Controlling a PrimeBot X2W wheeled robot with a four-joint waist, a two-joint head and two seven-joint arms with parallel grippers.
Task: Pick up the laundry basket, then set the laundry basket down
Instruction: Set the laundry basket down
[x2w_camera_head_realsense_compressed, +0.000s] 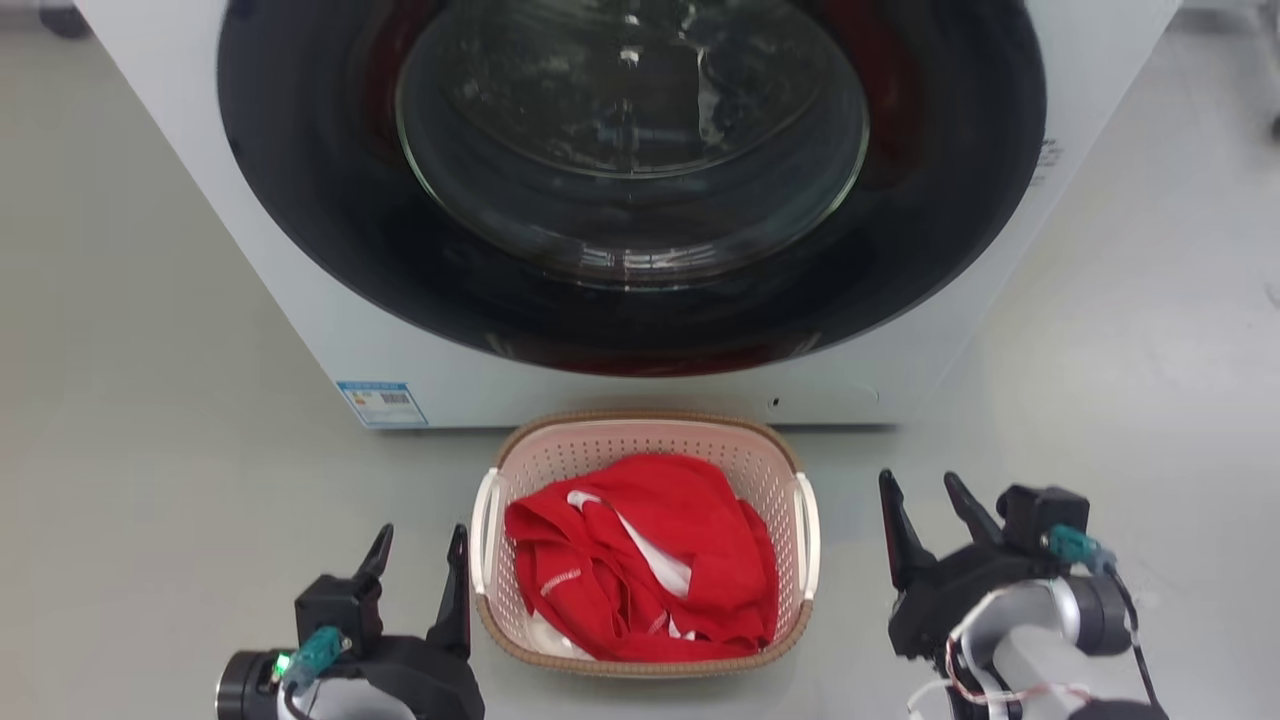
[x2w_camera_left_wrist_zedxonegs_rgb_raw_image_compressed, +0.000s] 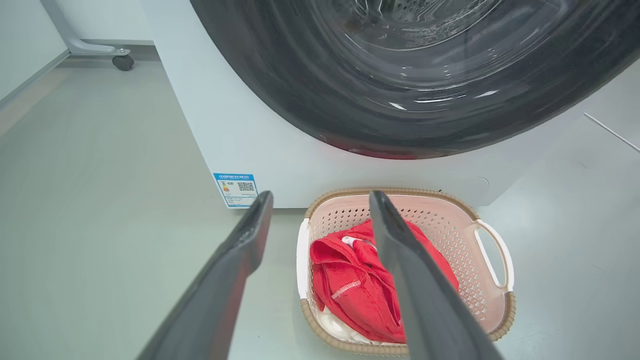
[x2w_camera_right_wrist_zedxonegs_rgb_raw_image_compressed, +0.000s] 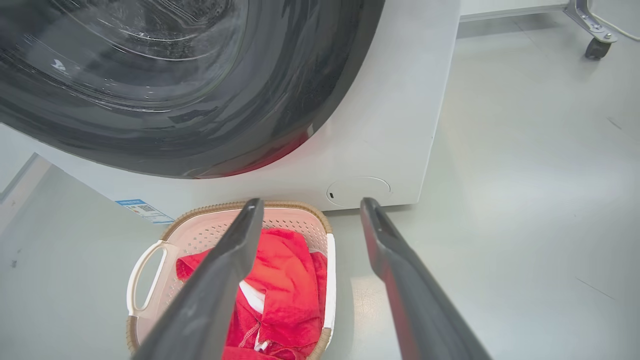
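Note:
The laundry basket (x2w_camera_head_realsense_compressed: 646, 440), pale pink with a brown woven rim and white side handles, stands on the floor just before the washing machine, with red and white cloth (x2w_camera_head_realsense_compressed: 650, 560) inside. My left gripper (x2w_camera_head_realsense_compressed: 418, 555) hangs open close beside the basket's left handle (x2w_camera_head_realsense_compressed: 484, 532), nothing between its fingers. On the other side my right gripper (x2w_camera_head_realsense_compressed: 928, 492) is open too, a short gap off the right handle (x2w_camera_head_realsense_compressed: 808, 535). The left wrist view has the basket (x2w_camera_left_wrist_zedxonegs_rgb_raw_image_compressed: 450, 235) behind its right finger. In the right wrist view the basket (x2w_camera_right_wrist_zedxonegs_rgb_raw_image_compressed: 200, 235) lies behind the left finger.
A white front-loading washing machine (x2w_camera_head_realsense_compressed: 300, 290) with a big dark round door (x2w_camera_head_realsense_compressed: 630, 170) rises directly behind the basket. Pale grey floor (x2w_camera_head_realsense_compressed: 140, 420) spreads to both sides. Caster wheels of frames stand far off (x2w_camera_left_wrist_zedxonegs_rgb_raw_image_compressed: 122, 62) (x2w_camera_right_wrist_zedxonegs_rgb_raw_image_compressed: 596, 48).

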